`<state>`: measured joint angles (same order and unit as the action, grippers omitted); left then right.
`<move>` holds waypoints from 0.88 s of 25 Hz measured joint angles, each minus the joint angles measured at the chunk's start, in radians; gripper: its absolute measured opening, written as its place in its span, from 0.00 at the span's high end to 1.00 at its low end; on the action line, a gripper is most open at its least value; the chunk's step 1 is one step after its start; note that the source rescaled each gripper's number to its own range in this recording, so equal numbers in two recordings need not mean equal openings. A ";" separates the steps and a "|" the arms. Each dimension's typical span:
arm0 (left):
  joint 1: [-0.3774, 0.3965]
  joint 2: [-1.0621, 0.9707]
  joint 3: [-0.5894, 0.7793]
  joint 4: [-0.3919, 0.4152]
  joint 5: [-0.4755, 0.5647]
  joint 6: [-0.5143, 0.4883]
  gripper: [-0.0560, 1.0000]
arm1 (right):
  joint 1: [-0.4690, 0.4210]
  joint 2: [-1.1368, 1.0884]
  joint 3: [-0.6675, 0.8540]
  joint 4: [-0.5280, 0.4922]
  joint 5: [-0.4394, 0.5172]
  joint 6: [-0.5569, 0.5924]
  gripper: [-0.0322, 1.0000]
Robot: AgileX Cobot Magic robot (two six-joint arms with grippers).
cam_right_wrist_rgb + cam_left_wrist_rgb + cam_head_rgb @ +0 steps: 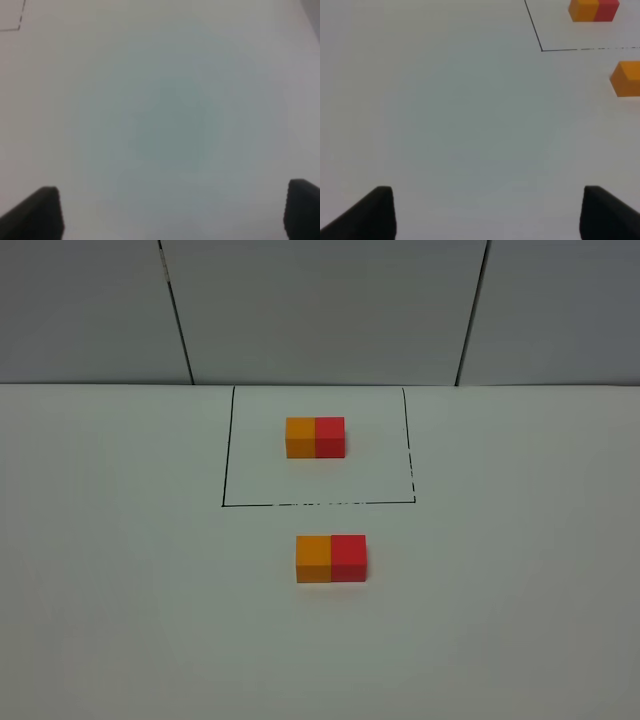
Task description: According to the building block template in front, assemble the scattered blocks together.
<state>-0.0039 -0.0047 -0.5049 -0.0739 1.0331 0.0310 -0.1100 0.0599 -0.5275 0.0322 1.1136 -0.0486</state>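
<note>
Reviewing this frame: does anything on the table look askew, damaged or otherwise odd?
Nothing stands out. The loose orange cube and red cube sit flush, squarely matching the template pair inside the drawn rectangle. Only the rectangle's front and right lines look patchy.

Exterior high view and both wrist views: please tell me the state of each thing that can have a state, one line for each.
template pair: orange and red joined, inside the drawn black rectangle.
orange block: on the table, touching the red block, orange on the left as in the template.
red block: on the table, outside the rectangle.
left gripper: open, holding nothing.
right gripper: open, holding nothing.
</note>
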 joint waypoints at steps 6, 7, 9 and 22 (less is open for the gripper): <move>0.000 0.000 0.000 0.000 0.000 0.001 0.05 | 0.019 -0.007 0.004 -0.008 -0.009 0.006 0.22; 0.000 0.000 0.000 0.000 0.000 0.001 0.05 | 0.034 -0.007 0.011 -0.011 -0.021 0.006 0.22; 0.000 0.000 0.000 0.000 0.000 0.001 0.05 | 0.064 -0.007 0.027 -0.018 -0.046 0.006 0.22; 0.000 0.000 0.000 0.000 0.000 0.001 0.05 | 0.107 -0.007 0.036 -0.044 -0.065 0.039 0.22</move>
<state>-0.0039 -0.0047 -0.5049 -0.0739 1.0331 0.0320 -0.0026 0.0530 -0.4912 -0.0121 1.0484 -0.0099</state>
